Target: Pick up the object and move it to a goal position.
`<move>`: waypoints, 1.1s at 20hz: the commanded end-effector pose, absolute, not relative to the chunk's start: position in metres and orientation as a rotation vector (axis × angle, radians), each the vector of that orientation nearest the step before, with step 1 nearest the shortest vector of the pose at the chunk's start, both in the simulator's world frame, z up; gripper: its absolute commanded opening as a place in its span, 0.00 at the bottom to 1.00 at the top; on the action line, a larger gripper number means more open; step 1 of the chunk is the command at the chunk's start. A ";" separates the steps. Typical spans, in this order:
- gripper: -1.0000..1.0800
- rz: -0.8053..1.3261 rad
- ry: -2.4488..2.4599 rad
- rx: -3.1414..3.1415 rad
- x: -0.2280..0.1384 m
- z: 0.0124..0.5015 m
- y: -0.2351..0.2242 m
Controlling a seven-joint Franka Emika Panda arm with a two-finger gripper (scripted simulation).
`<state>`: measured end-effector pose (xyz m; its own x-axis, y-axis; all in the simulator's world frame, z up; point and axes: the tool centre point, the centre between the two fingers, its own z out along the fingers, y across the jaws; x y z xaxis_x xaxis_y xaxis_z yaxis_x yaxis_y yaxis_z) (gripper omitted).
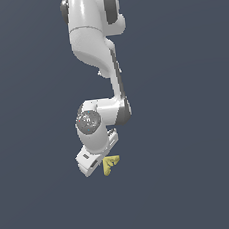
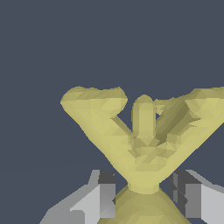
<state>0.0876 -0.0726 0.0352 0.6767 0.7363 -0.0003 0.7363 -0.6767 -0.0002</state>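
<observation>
A flat, featureless slate-blue ground is filling both views; no table edge, wall or goal marker is showing anywhere against it.

The white arm (image 1: 98, 63) is taking up the upper middle of the exterior view, descending from the top edge, bending at a dark-banded elbow and folding down toward its wrist. It is looking arranged this way so that the hand points downward over the work area, with the wrist camera looking along the fingers.

Below the wrist, the gripper (image 1: 103, 163) is sitting at the bottom of the arm, its white housing tilted toward the exterior view's left. In the wrist view the gripper (image 2: 146, 197) is showing two grey-and-white fingers (image 2: 107, 194), one on each side of the narrow waist of the object, with a clear gap between each pad and the waist. The jaws are standing clearly wider than that waist, so they are not pinching the piece.

The object (image 2: 144, 144), pale yellow with forked, antler-like arms, is lying between the fingers, its branches fanning out beyond the fingertips. In the exterior view the object (image 1: 111, 164) is poking out just at the gripper's lower edge toward that view's right. Gripping at the waist is making sense: it is the slimmest part, and the spreading arms on either side would be keeping it from slipping through.

Judging by this, the grasp is not appearing made yet, and the carry to the goal is not yet finished.
</observation>
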 end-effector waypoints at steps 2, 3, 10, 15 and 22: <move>0.00 0.000 -1.263 -2.876 0.088 0.035 -0.073; 0.00 0.000 -1.263 -2.876 0.088 0.035 -0.073; 0.00 0.000 -1.263 -2.876 0.091 0.047 -0.075; 0.00 0.000 -1.263 -2.876 0.098 0.072 -0.082; 0.00 0.000 -1.263 -2.876 0.115 0.126 -0.095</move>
<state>0.1111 -0.0918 0.1130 0.6765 0.7365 0.0000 0.7365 -0.6765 -0.0006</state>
